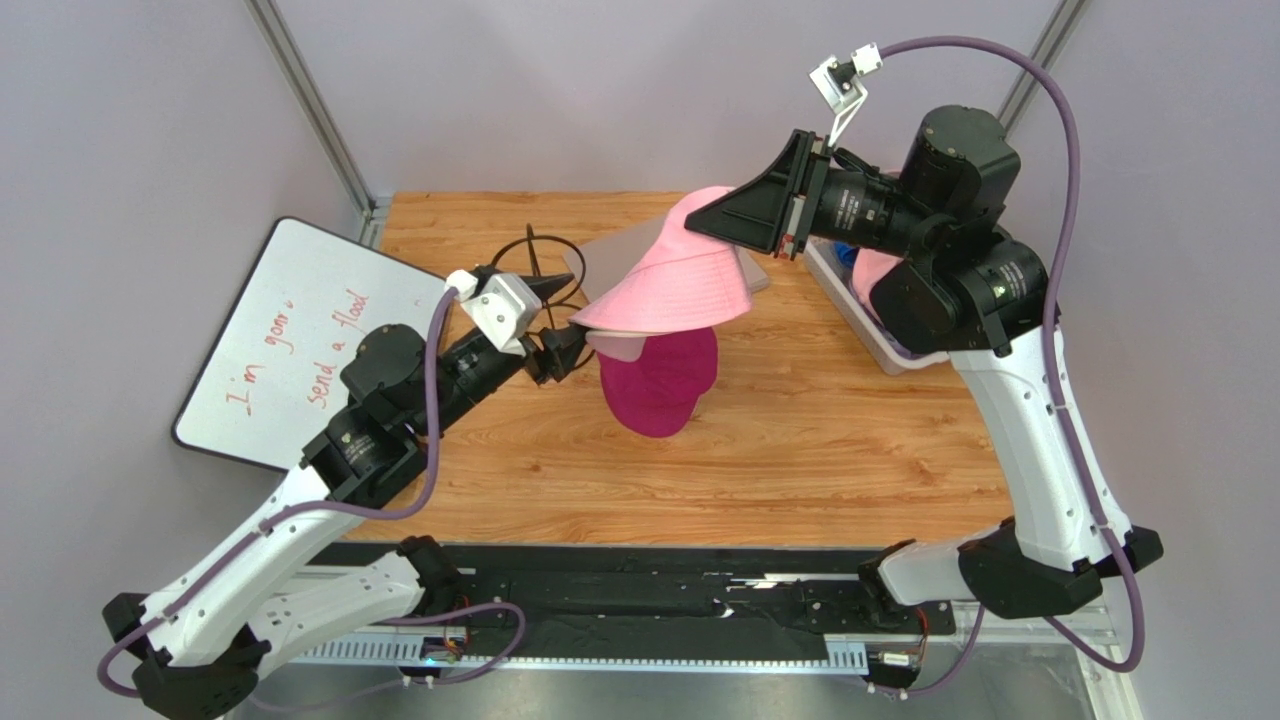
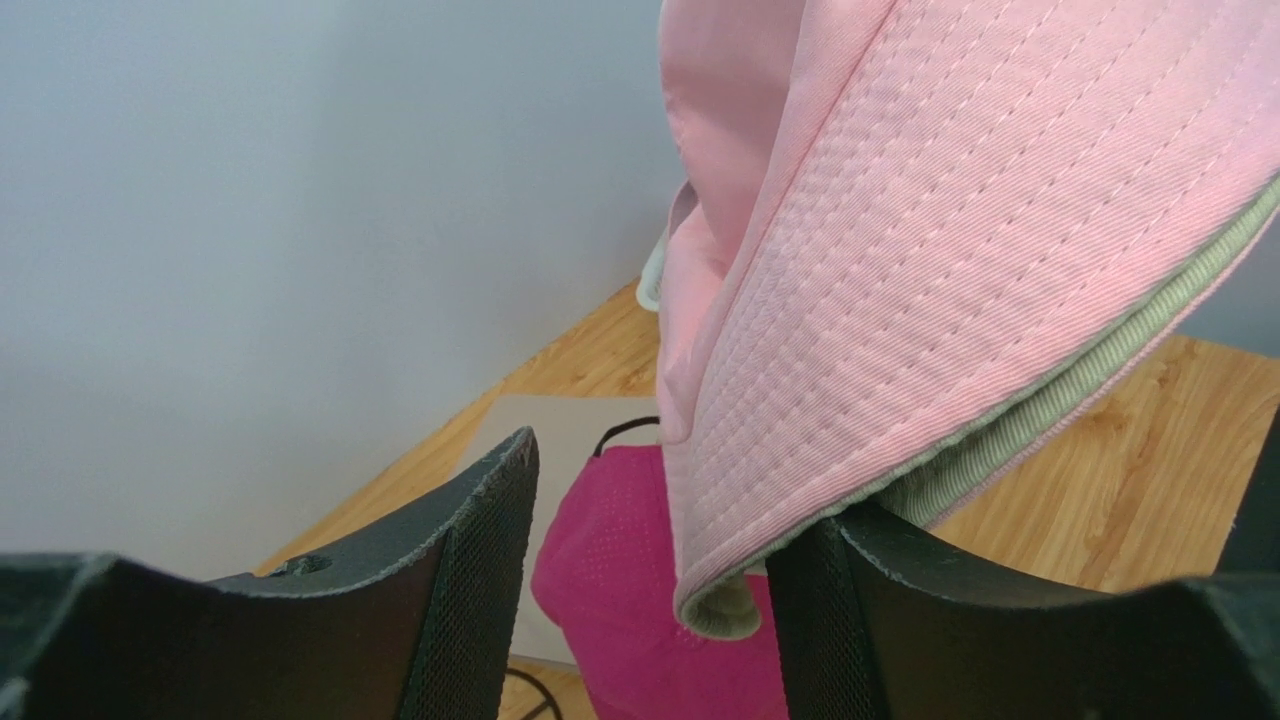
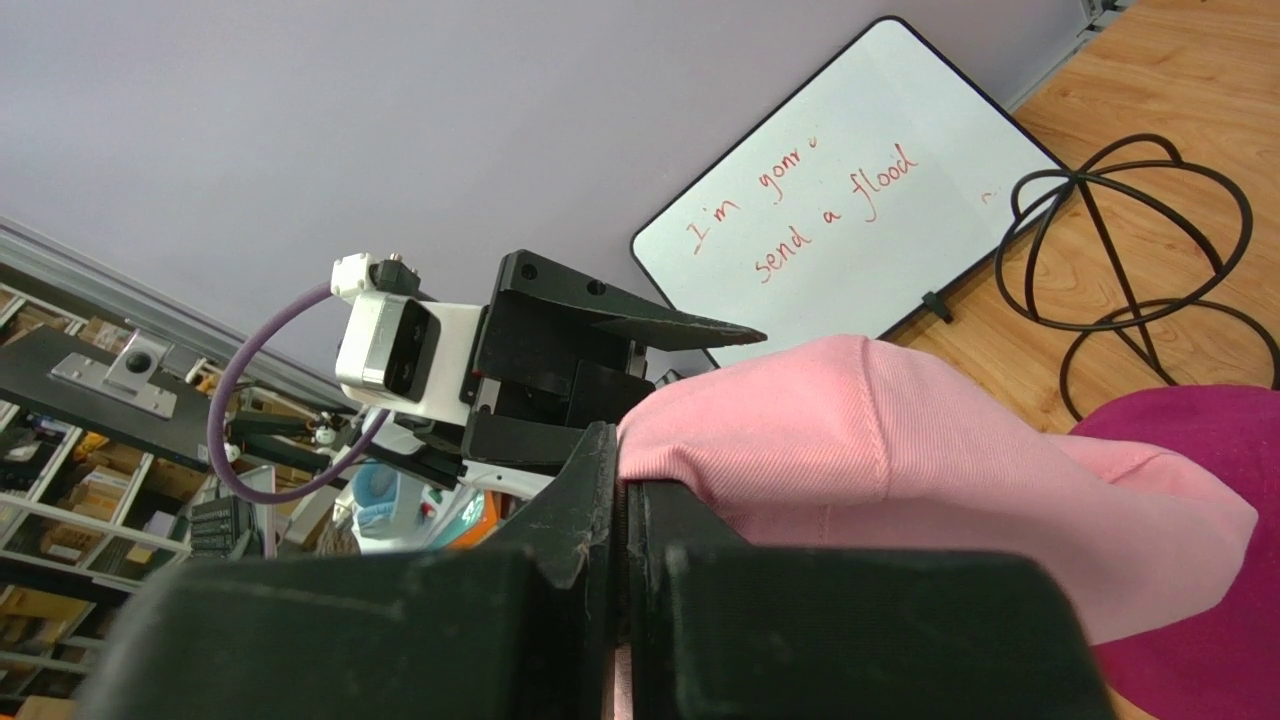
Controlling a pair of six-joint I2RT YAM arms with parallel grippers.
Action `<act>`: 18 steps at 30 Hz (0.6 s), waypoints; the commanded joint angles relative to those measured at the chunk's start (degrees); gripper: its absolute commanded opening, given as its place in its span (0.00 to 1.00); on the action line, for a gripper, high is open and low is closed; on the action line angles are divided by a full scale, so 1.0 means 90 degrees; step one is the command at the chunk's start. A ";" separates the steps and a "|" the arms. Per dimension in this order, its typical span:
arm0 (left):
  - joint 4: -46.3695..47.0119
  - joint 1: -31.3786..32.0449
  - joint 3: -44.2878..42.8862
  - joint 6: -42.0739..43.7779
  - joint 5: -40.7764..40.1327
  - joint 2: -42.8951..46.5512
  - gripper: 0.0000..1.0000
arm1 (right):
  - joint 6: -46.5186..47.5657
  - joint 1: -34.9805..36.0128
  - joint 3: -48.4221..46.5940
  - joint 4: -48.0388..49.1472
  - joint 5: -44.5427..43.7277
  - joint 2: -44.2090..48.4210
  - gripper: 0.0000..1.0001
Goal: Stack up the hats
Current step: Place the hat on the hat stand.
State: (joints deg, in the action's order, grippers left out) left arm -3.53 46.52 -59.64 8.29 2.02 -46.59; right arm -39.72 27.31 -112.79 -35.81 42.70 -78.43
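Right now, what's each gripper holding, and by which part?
Right gripper is shut on the pink bucket hat, pinching its crown. Left gripper is open, brim edge between its jaws, unclamped.

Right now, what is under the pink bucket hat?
Below the pink bucket hat sits a magenta cap, with a grey-green layer against the brim's underside; lining or second hat, I cannot tell. What supports the cap is covered.

The right claw point(image 3: 619, 468) pinches a pink hat point(image 3: 902, 465) above a magenta hat point(image 3: 1195, 435).
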 commanded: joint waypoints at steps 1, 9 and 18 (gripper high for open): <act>0.0772 0.0036 -0.0190 0.0094 0.0477 -0.0058 0.57 | -0.0166 0.0022 0.0023 0.0307 0.0207 0.0112 0.00; 0.0861 0.0055 -0.0629 -0.0374 0.1436 -0.0371 0.00 | 0.0184 0.0022 -0.0416 0.0064 -0.0035 -0.0395 0.00; -0.2065 0.0046 -0.2902 -0.0648 -0.2097 -0.0574 0.00 | 0.1386 -0.0124 -0.1345 -0.1167 -0.2620 -0.0543 0.68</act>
State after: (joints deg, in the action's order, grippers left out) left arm -11.18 46.81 -73.80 4.45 0.80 -50.98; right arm -32.49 27.40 -121.93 -42.94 32.64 -84.66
